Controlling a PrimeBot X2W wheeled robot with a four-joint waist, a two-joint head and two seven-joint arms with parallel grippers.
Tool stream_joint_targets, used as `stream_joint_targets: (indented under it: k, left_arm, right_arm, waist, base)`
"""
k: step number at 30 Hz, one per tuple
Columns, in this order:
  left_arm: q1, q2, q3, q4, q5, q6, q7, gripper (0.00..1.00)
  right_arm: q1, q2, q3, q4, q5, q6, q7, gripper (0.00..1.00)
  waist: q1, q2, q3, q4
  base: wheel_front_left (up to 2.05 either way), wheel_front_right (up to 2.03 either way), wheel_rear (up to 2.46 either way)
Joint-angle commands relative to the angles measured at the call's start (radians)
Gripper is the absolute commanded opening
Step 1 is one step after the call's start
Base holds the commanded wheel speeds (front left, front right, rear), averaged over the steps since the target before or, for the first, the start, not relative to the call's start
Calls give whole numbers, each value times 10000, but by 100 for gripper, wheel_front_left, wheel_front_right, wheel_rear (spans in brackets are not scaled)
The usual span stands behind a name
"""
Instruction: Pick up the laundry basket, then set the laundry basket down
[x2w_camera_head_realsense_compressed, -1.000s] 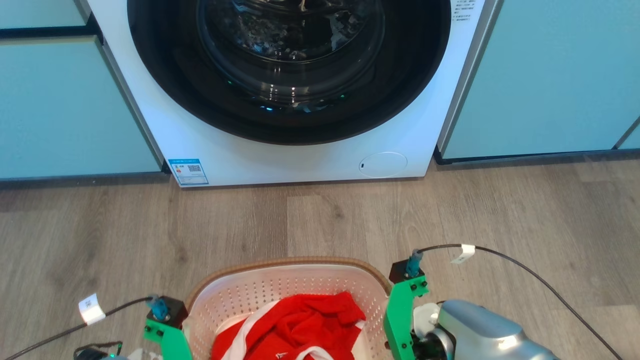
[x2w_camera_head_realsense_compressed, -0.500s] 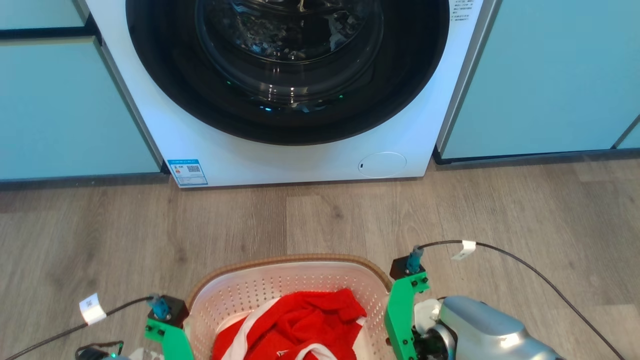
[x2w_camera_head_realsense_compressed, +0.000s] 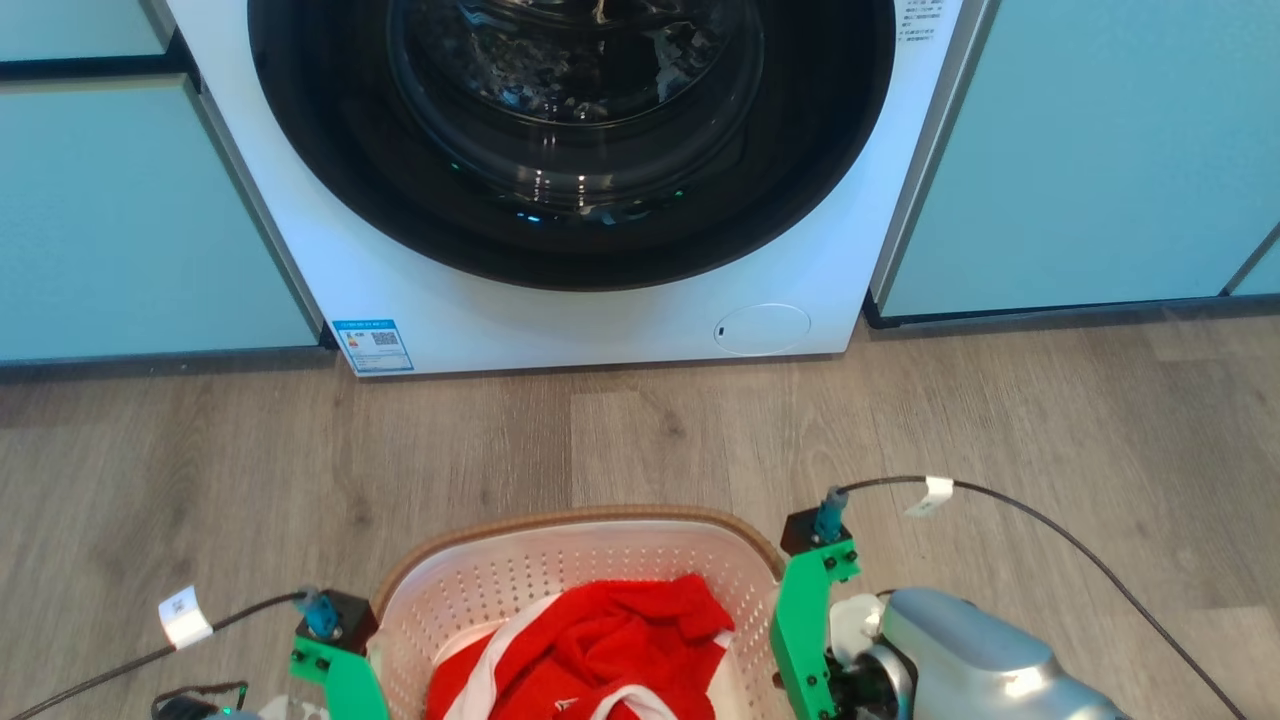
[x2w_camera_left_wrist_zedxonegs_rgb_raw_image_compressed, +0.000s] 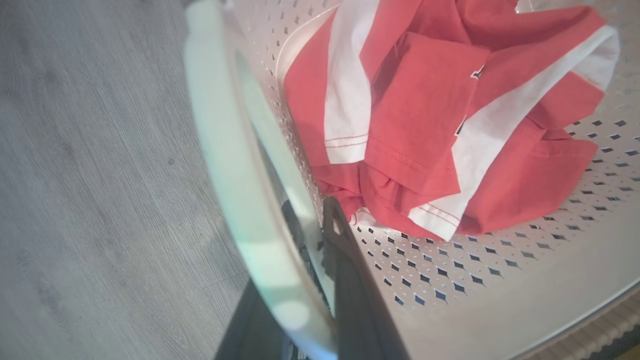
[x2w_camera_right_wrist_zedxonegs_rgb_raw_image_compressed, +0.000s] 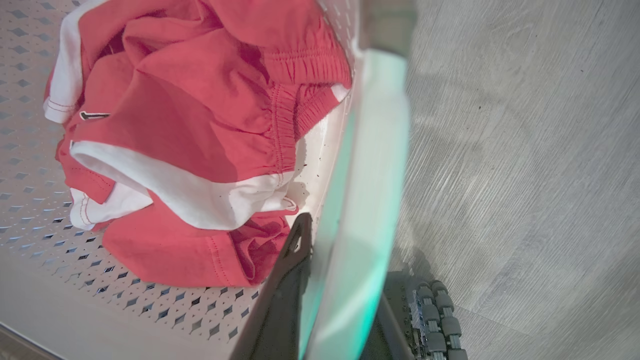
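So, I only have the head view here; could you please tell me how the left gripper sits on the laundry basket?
Observer: In the left wrist view, the left gripper straddles the left handle of the laundry basket, with one dark finger inside the wall and one outside.
Operator: Thank you. And how is the right one placed?
Observer: The right gripper straddles the right handle the same way, with one finger inside, next to the red garment.
Operator: Is anything else close to that side?
Observer: Yes, a grey roller wheel shows against the wood floor just beyond that handle.
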Motion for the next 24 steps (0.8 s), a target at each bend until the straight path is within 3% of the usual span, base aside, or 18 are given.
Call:
stream_joint_targets:
  k: [1, 24]
  left_arm:
    - [-319, 108, 206, -544, 91, -191, -41, 0]
    - [-318, 93, 219, -645, 68, -70, -76, 0]
  right_arm:
    - [-86, 291, -2, -519, -153, 177, -25, 0]
    - [236, 250, -739, -863, -848, 177, 324, 0]
  waist:
    - [0, -1, 3, -1]
    - [0, -1, 52, -58]
  base:
    - [0, 0, 0]
    - [0, 0, 0]
